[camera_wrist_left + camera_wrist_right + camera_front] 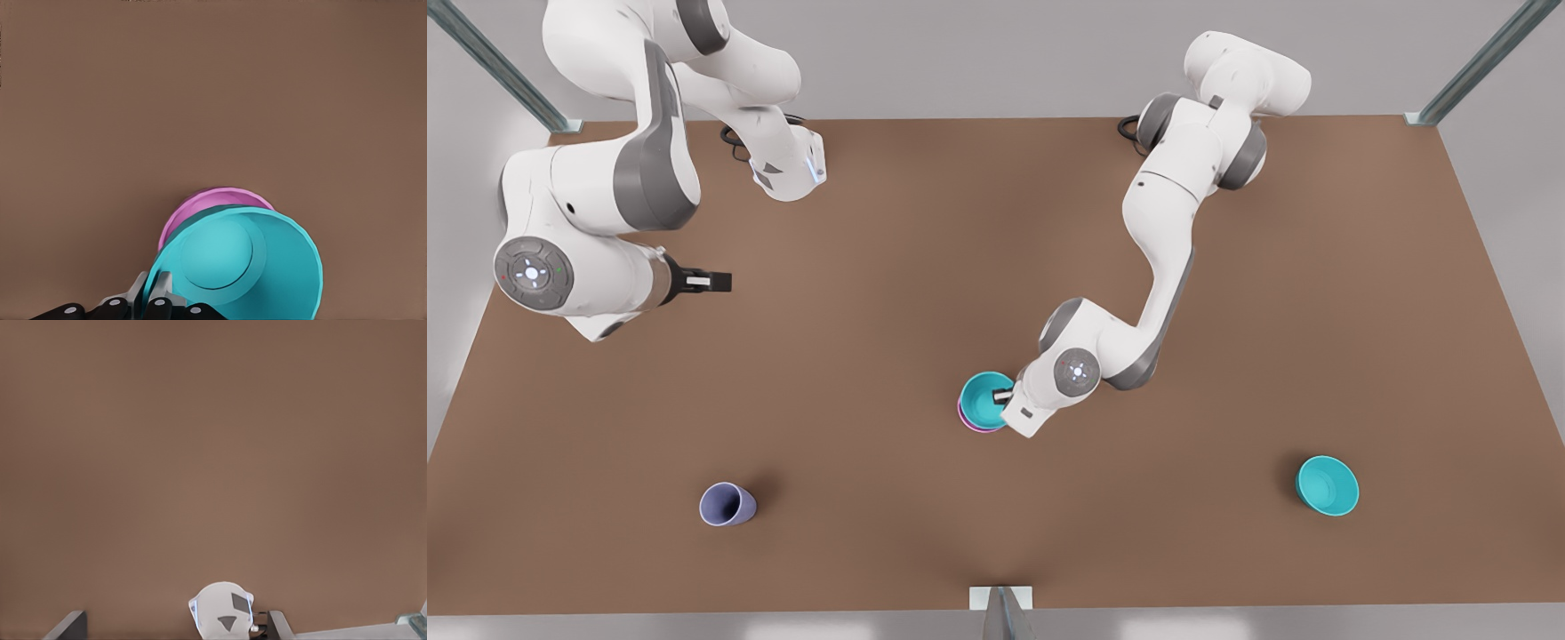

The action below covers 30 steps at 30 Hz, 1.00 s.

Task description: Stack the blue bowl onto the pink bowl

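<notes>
The blue bowl (985, 399) sits near the middle of the desk (925, 267), directly over the pink bowl (971, 421), so closely that in the front view only a thin magenta crescent shows at its lower edge. In the left wrist view the blue bowl (247, 263) covers most of the pink bowl (212, 203), whose rim peeks out behind it; whether the teal one is fully seated or just above the pink one I cannot tell.

The left gripper (1005, 396) is at the side of the blue bowl that faces away from the lavender cup (727, 504), and its jaws are narrow, pinching the bowl's wall between them, one finger (159, 292) visible against the outside. A rim pinch like this probably explains the placement: it keeps the hollow underside free, so the bowl can nest down over the pink one without the fingers getting caught between the two. The bowl looks slightly tilted in the wrist view, so letting go may make it settle a little.

The right gripper (710, 282) waits well away from the pink bowl, beyond the lavender cup toward the far end of the desk, high above bare brown surface; whether its jaws are open I cannot tell. A second teal bowl (1327, 485) lies apart on the pink bowl's other side, untouched, and plays no part here

The stacking looks nearly done; releasing remains
</notes>
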Tool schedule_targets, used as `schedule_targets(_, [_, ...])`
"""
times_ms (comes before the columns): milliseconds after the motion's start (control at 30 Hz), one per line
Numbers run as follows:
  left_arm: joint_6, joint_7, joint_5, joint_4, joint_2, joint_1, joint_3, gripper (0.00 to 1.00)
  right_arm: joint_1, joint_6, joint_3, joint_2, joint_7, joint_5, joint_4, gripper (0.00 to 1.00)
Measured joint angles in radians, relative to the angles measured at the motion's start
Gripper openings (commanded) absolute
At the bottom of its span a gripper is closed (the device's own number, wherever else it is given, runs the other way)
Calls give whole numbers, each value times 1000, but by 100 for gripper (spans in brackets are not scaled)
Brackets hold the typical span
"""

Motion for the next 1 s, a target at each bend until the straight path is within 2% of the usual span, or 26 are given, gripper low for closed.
schedule_targets(500, [30,-152,-1,-7,16,-16,0,21,1,8,-4,7,1,-7,12,100])
schedule_targets(567, [31,-162,-2,-8,15,-14,0,100,1,18,-4,0,-1,-10,14,100])
schedule_targets(667, [-33,-169,6,-8,-55,30,7,100,1,27,-5,0,-5,-12,15,100])
schedule_targets(767, [-284,-131,119,-7,-339,229,11,100,1,33,-6,2,-8,-12,15,100])
schedule_targets(833, [-429,-71,199,-13,-475,314,12,100,1,36,-6,1,-10,-11,15,100])
schedule_targets(900, [-500,-15,258,-208,-651,332,12,100,4,38,-7,-1,-11,-12,15,100])
schedule_targets(1000, [-567,58,304,-305,-736,332,13,100,6,42,-8,-1,-14,-12,15,100])
